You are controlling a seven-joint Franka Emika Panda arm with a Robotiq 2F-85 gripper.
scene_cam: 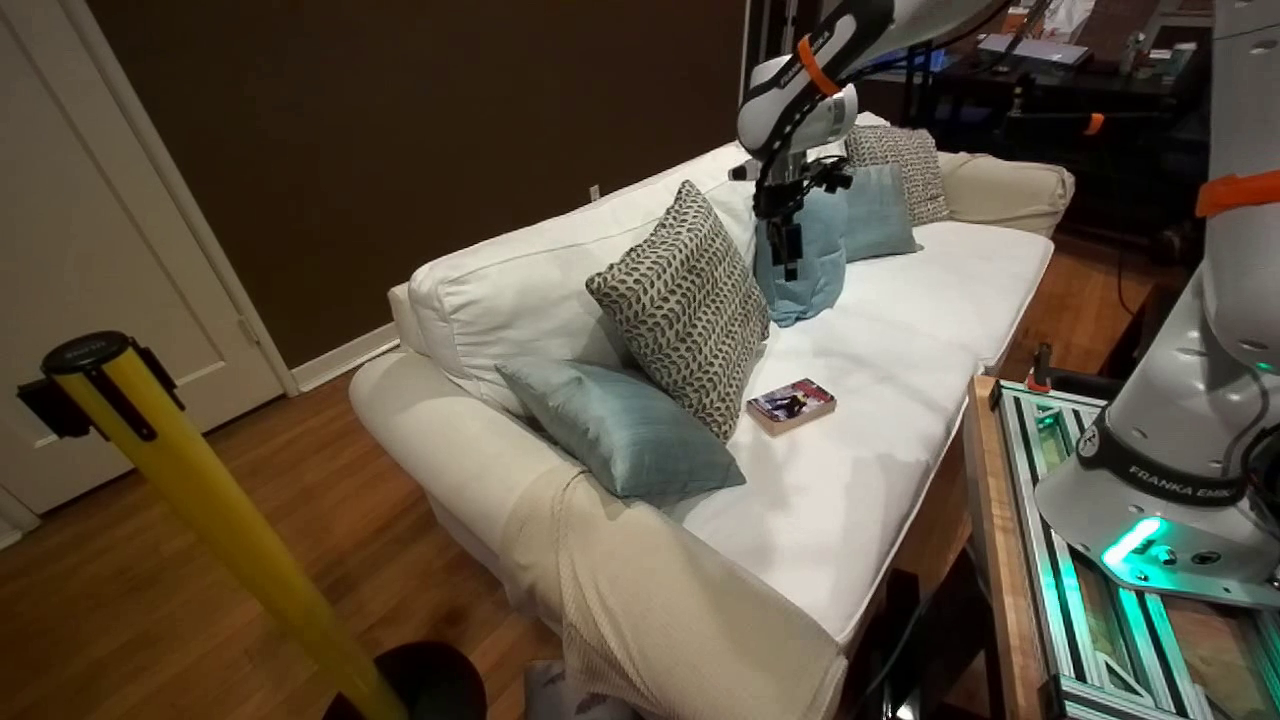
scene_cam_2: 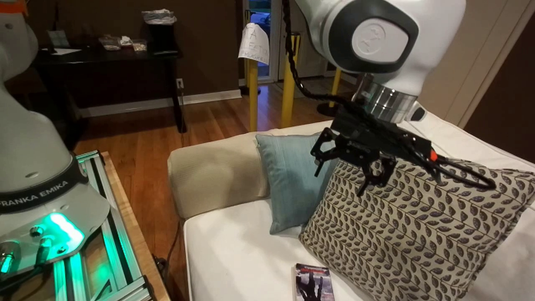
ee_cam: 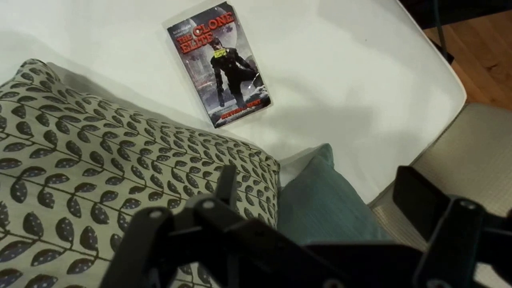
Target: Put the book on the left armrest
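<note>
The book (scene_cam: 790,405) lies flat, cover up, on the white sofa seat, beside the patterned cushion. It also shows at the bottom of an exterior view (scene_cam_2: 313,284) and at the top of the wrist view (ee_cam: 220,66). The left armrest (scene_cam: 450,445) is a broad, rounded cream arm with a beige cloth over its front part. It also shows in an exterior view (scene_cam_2: 219,177) and at the right of the wrist view (ee_cam: 476,160). My gripper (scene_cam_2: 340,181) is open and empty, high above the sofa by the patterned cushion. Its spread fingers show low in the wrist view (ee_cam: 318,176).
A patterned grey cushion (scene_cam: 690,310) leans on the backrest (scene_cam: 530,280). A blue cushion (scene_cam: 625,430) lies against the left armrest. More cushions (scene_cam: 875,210) stand toward the far arm (scene_cam: 1005,190). A yellow post (scene_cam: 220,510) stands outside the sofa.
</note>
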